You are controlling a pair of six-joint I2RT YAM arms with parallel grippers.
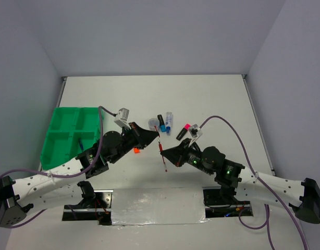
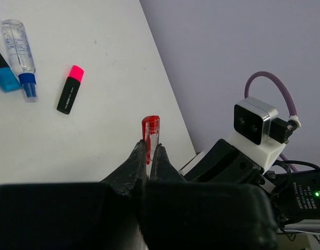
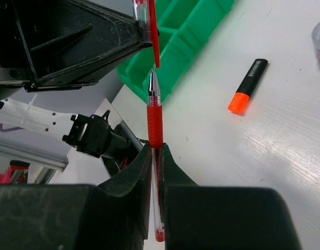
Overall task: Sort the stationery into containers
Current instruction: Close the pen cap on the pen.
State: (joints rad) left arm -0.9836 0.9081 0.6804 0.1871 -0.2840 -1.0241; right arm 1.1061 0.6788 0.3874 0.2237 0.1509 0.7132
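Note:
My left gripper point(image 1: 157, 136) point(image 2: 149, 151) is shut on a clear red pen cap point(image 2: 150, 131), held above the table's middle. My right gripper point(image 1: 168, 154) point(image 3: 156, 151) is shut on a thin red pen point(image 3: 155, 112) point(image 1: 162, 156), its bare tip pointing at the cap point(image 3: 152, 31) just ahead of it. The green four-compartment tray point(image 1: 66, 133) point(image 3: 186, 36) lies at the left. An orange-black highlighter point(image 3: 247, 86) point(image 1: 136, 150) lies under the left gripper. A pink-black highlighter point(image 2: 70, 89) point(image 1: 184, 130) and a blue-capped marker point(image 2: 20, 51) point(image 1: 168, 123) lie further back.
A small round clear-grey piece point(image 1: 153, 124) and a black-ended item point(image 1: 160, 120) lie beside the markers. The two arms' fingers face each other closely. A blue-capped bottle point(image 2: 4, 79) lies next to the marker. The right arm's purple cable point(image 1: 228, 127) arcs over the table.

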